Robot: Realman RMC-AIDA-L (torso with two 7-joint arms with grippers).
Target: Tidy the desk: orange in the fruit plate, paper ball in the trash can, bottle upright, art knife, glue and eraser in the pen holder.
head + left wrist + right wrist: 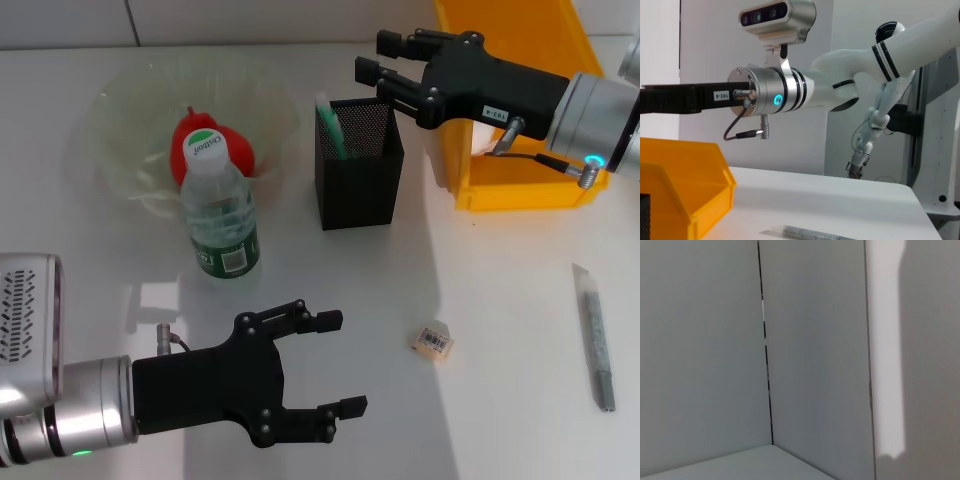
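head: left tool [325, 365] spread wide, empty, lower left over bench [500, 400] | right tool [385, 62] parted, empty, top centre above pen holder [358, 165] | bottle [220, 210] upright | eraser [433, 341] lower centre | left wrist: trash can [680, 185] lower left

You have one orange [205, 140], one bottle [220, 212], one pen holder [360, 175], one eraser [433, 341], one art knife [596, 338], one trash can [520, 100], one fruit plate [120, 110].
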